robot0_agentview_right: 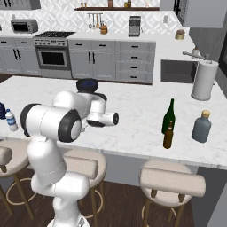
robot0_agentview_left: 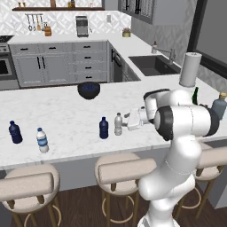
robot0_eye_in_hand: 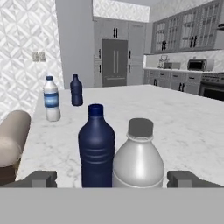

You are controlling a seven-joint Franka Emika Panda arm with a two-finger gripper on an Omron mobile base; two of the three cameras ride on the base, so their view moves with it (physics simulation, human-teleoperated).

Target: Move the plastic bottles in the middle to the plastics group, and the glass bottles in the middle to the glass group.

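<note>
In the middle of the marble island [robot0_agentview_left: 66, 115] a dark navy bottle [robot0_agentview_left: 103, 128] and a clear greyish bottle [robot0_agentview_left: 118, 124] stand side by side. My gripper [robot0_agentview_left: 131, 120] is level with them, just right of the clear bottle. In the hand view the navy bottle [robot0_eye_in_hand: 96, 146] and the clear bottle [robot0_eye_in_hand: 138, 157] stand close ahead, between the wide-apart fingertips [robot0_eye_in_hand: 41, 178]; my gripper [robot0_eye_in_hand: 113, 178] is open and holds nothing. The plastics group, a navy bottle [robot0_agentview_left: 15, 132] and a blue-labelled bottle [robot0_agentview_left: 42, 140], is far left. The brown bottle [robot0_agentview_right: 168, 135] stands by the green wine bottle [robot0_agentview_right: 169, 116] and the grey-blue bottle [robot0_agentview_right: 201, 127].
A dark bowl [robot0_agentview_left: 89, 89] sits on the island behind the middle bottles. A paper towel roll [robot0_agentview_left: 190, 69] stands by the sink [robot0_agentview_left: 153, 64]. Padded stools [robot0_agentview_left: 119, 170] line the near edge of the island. Open marble lies between the middle bottles and the plastics group.
</note>
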